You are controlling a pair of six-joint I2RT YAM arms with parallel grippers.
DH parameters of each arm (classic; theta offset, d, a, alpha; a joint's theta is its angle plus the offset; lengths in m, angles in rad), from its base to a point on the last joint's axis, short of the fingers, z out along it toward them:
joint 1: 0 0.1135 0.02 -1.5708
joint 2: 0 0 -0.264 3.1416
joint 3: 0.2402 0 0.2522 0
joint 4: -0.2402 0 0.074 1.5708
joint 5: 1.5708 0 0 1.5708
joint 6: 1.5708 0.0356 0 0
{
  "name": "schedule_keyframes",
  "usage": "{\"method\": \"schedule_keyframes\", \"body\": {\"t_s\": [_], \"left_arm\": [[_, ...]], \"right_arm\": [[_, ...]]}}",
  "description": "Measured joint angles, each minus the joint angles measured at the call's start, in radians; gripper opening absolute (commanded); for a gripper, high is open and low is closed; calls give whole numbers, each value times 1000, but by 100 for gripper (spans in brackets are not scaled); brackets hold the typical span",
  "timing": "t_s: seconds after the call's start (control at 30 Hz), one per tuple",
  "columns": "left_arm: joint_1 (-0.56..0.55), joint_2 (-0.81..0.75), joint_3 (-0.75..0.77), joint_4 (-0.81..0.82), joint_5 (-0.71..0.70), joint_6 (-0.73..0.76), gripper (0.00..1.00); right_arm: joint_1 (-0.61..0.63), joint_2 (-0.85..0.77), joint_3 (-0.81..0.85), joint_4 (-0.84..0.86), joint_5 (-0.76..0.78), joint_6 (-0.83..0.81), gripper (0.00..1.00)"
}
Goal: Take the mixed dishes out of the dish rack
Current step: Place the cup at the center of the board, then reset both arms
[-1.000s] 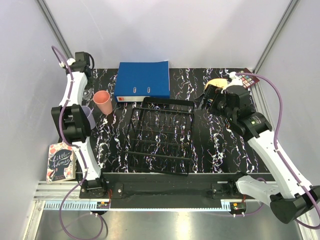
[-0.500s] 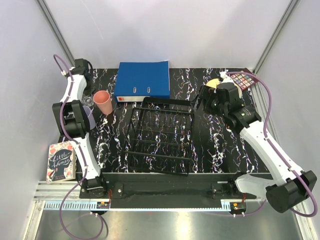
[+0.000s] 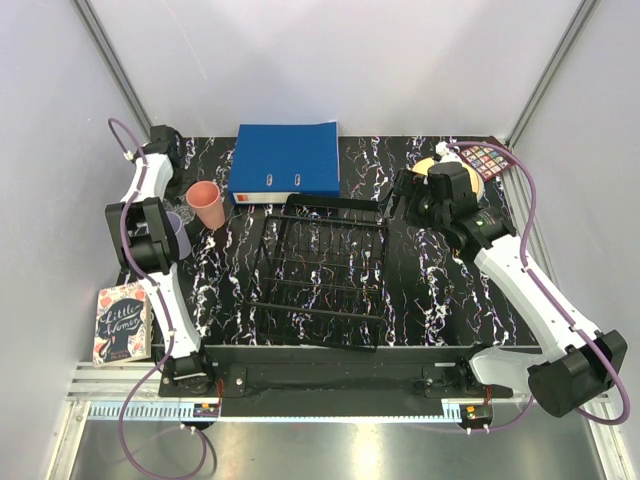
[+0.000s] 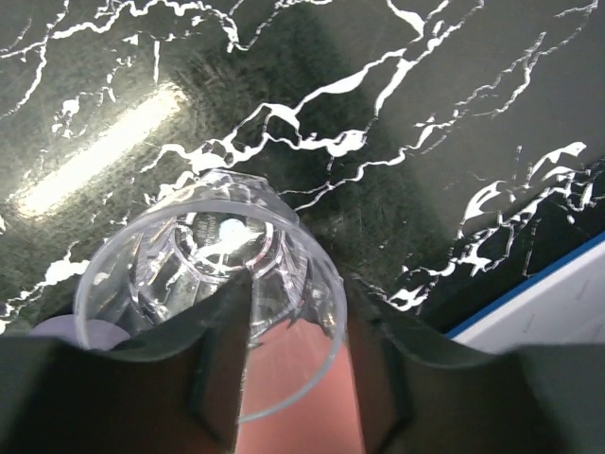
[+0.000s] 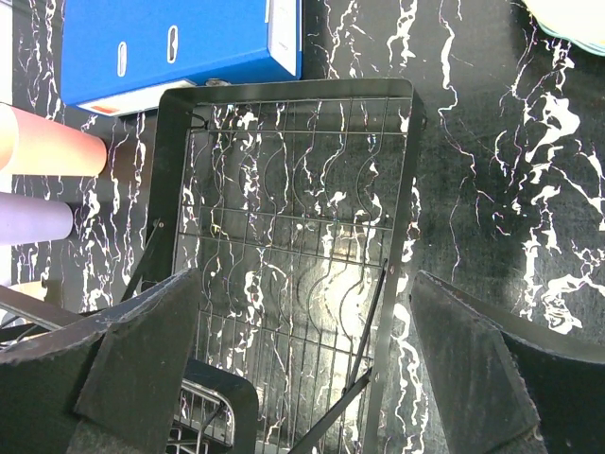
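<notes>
Glass tumbler (image 4: pixel 180 248) half hidden behind parted left gripper (image 4: pixel 295 312) (right gripper (image 5: pixel 302 307) gapes too).

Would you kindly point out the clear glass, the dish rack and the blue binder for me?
clear glass (image 4: pixel 189 260), left wrist view, inner wall.
dish rack (image 5: pixel 170 161), right wrist view, left rim.
blue binder (image 3: pixel 285 155), top view, front cover.

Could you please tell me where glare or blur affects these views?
Left wrist: bright glare streak on the table, clear glass sharp, near fingers dark and soft. Right wrist: soft glare patch under the dish rack. Top external: evenly lit, sharp.
</notes>
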Motion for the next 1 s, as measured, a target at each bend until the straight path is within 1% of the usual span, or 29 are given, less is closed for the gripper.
{"method": "schedule_keyframes", "body": {"t_s": [0.03,0.1,0.13,0.23,0.3,0.37,0.57,0.63,0.73,0.83,1.0], "left_arm": [[3,0,0,0,1,-4,58],[8,0,0,3,3,-12,63],[10,0,0,3,3,-17,68],[12,0,10,-8,3,-35,75],[13,0,42,-15,5,-63,85],[13,-1,84,-16,13,-86,99],[-16,-39,304,-22,18,-156,99],[-44,-90,356,-23,15,-169,99],[-124,-208,386,-28,11,-175,99],[-263,-328,389,-31,2,-169,99],[-571,-450,369,-38,-56,-116,99]], "right_arm": [[0,0,0,0,0,0,100],[0,0,2,0,0,0,100],[0,1,2,0,0,0,100],[0,5,6,0,-1,0,100],[0,9,12,0,-3,0,99],[0,13,16,3,-5,0,100],[5,26,39,8,-3,-1,100],[6,29,51,8,-3,-2,100],[8,33,69,7,3,-8,100],[9,40,89,8,6,-17,100],[20,47,100,4,24,-32,100]]}}
